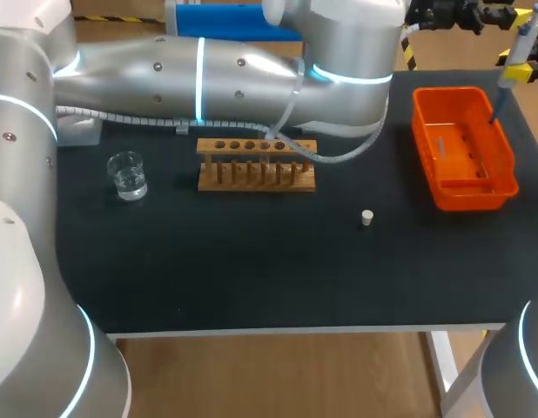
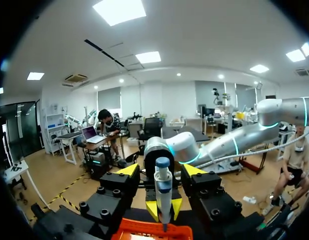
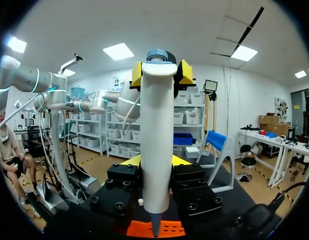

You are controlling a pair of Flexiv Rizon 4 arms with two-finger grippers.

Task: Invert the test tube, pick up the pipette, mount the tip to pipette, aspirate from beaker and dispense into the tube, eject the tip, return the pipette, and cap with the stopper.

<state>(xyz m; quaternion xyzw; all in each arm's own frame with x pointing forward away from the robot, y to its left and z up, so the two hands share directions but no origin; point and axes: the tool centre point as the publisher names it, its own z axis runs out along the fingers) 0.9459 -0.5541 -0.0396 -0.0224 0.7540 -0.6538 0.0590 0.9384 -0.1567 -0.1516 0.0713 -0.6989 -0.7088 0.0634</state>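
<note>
My right gripper is shut on the white body of the pipette, holding it upright above the orange bin at the table's far right. In the head view the pipette's thin lower end points down into the bin. My left gripper is open around the pipette's blue top, one yellow tip on each side with a gap to it. The left arm stretches across the back of the table. A small white stopper lies on the mat. The glass beaker stands at the left. I cannot make out a test tube.
A wooden tube rack stands mid-table, just in front of the left arm. The black mat runs to the front edge. A grey cable hangs from the left arm near the rack.
</note>
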